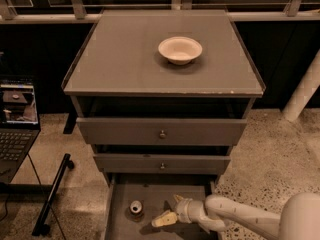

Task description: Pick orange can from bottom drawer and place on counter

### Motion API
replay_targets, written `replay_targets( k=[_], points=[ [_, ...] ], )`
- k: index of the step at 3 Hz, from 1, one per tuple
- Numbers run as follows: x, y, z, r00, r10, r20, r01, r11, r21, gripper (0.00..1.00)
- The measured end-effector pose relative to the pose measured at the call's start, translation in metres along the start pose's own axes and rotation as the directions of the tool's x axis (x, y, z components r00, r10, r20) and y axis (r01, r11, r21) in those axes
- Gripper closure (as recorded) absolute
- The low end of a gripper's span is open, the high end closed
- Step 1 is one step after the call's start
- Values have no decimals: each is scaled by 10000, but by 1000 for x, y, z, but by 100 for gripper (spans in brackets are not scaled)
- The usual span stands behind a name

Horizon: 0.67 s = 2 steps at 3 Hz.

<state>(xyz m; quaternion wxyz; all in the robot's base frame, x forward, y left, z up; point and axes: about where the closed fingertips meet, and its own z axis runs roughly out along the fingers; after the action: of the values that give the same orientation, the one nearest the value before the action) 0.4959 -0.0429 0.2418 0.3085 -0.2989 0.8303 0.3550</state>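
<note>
The orange can stands upright on the floor of the open bottom drawer, toward its left side, silvery top up. My gripper reaches into the drawer from the lower right on a white arm. It is just right of the can and apart from it. Its two pale fingers are spread, one pointing up-left and one pointing left toward the can, with nothing between them. The counter is the grey top of the cabinet above.
A pale shallow bowl sits on the counter right of centre. Two upper drawers with round knobs overhang the bottom drawer. A laptop and a black stand are on the left. A white pillar is at right.
</note>
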Motion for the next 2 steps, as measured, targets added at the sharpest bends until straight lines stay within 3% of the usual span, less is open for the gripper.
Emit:
replay_targets(
  k=[2],
  points=[
    [-16,5,63,9982,-589,132,598,9948,-825,0]
  ],
)
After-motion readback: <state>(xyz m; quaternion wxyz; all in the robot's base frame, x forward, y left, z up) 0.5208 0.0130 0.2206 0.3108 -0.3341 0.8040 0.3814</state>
